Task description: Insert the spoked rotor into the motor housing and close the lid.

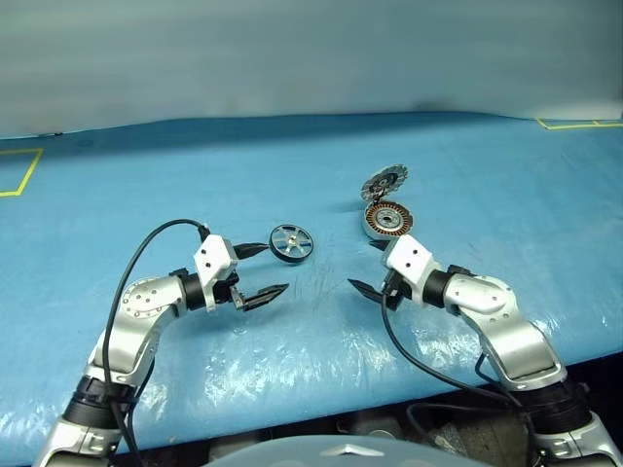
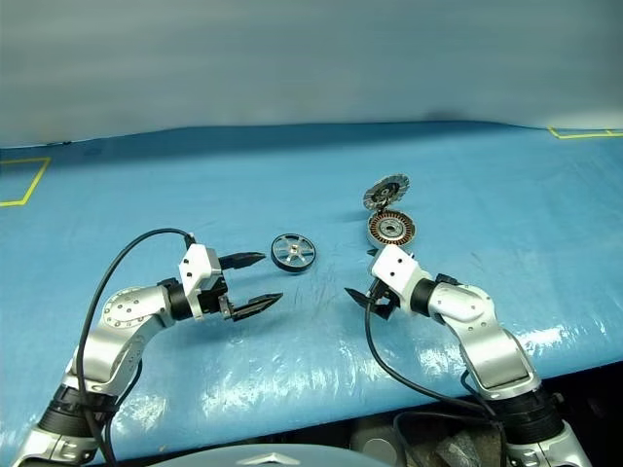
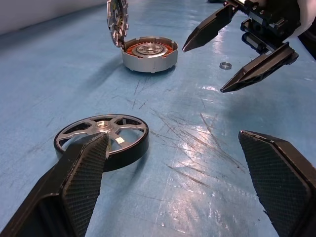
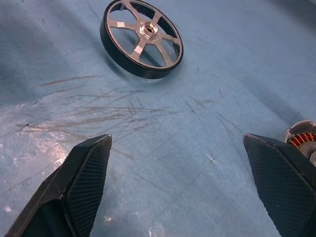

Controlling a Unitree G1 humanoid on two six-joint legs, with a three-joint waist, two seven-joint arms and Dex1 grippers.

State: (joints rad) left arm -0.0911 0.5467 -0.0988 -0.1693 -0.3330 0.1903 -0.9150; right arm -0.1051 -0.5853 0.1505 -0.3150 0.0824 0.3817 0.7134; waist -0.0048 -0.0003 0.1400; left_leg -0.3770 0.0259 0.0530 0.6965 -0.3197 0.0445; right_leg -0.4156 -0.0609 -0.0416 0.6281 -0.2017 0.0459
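My left gripper (image 1: pixel 265 270) hangs just above a blue table cover (image 1: pixel 146 175), its two black fingers spread wide and holding nothing. My right gripper (image 1: pixel 372 267) faces it from the other side, fingers likewise spread wide and empty. The two point toward each other with a bare, scratched patch of the cover between them.

Just beyond the upper finger of my left gripper lies the spoked rotor (image 1: pixel 291 242), a small flat wheel with a dark rim, silver hub and silver spokes. It rests flat on the cover, close to that fingertip but not touching it as far as I can tell.

Just past my right gripper sits the motor housing (image 1: pixel 389 221), a shallow round silver cup showing a ring of copper-coloured windings around a silver centre. It stands open. The lid (image 1: pixel 384 181) stands tilted on edge at the far side of the housing, its finned face turned toward me, seemingly leaning at the housing's rim.

In the left wrist view a tiny metal ring (image 3: pixel 225 65) lies on the cover near the housing, beside my right gripper's fingers.

Yellow tape lines (image 1: pixel 19 175) mark the far corners of the table.
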